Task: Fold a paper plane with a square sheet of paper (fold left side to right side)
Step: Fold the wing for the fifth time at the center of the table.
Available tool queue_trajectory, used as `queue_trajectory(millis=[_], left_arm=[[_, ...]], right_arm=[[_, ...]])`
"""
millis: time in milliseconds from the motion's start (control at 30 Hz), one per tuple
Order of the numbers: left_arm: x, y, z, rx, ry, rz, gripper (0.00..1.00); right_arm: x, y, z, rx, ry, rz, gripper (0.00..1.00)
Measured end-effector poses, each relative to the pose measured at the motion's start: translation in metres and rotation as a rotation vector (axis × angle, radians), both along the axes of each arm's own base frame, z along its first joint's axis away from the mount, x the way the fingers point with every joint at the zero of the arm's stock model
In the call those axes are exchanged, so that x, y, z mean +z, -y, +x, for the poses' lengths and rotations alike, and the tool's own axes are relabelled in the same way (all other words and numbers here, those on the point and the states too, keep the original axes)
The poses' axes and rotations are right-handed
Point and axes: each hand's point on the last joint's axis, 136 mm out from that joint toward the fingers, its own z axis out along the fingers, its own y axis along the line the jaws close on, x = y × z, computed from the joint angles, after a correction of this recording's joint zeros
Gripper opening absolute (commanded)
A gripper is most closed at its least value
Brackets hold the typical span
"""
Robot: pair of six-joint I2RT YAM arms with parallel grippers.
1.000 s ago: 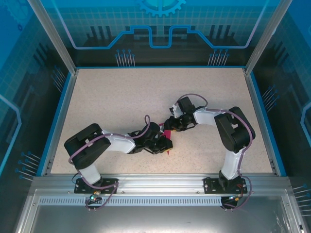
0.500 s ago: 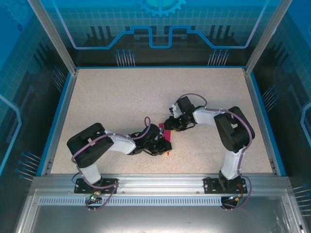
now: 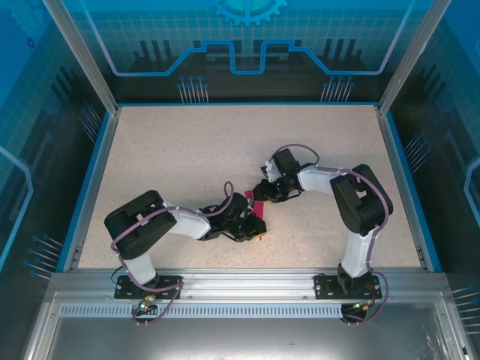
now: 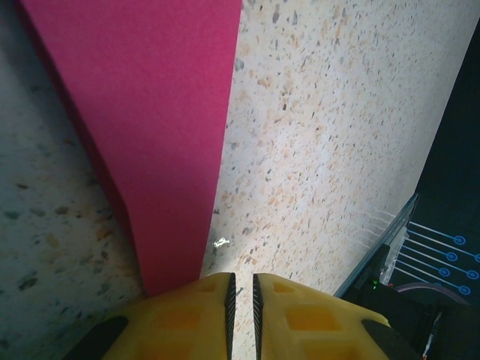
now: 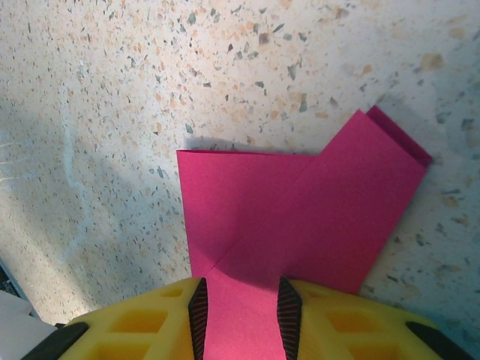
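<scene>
Right end effector (image 5: 240,301) astride paper (image 5: 300,210) edge

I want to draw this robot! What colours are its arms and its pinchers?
The left arm and right arm have chunky black joints, white links and looping purple cables. The left gripper and right gripper have yellow fingers with square hollows and black pads.

Overhead, both wrist views close on paper (image 5: 300,202)

Magenta paper (image 4: 150,135) tapering under nearly closed yellow left tool (image 4: 241,279), on speckled table (image 4: 330,150)
</scene>
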Motion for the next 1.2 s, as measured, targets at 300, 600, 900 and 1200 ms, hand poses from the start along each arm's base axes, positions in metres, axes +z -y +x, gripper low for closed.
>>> queue_trajectory(millis=[300,600,900,1200], left_arm=[[-0.002,0.002,-0.001,0.002,0.003,0.002,0.17],[-0.004,0.009,-0.014,-0.016,0.009,0.009,0.16],[-0.002,0.004,-0.032,-0.030,-0.003,0.022,0.17],[0.032,-0.008,-0.015,-0.011,0.050,0.018,0.19]], right_arm=[[0.000,0.000,0.000,0.000,-0.002,-0.002,0.35],[-0.001,0.000,0.000,0.001,-0.006,-0.004,0.35],[0.000,0.000,0.000,0.001,-0.007,-0.004,0.35],[-0.001,0.000,0.000,0.001,-0.007,-0.004,0.36]])
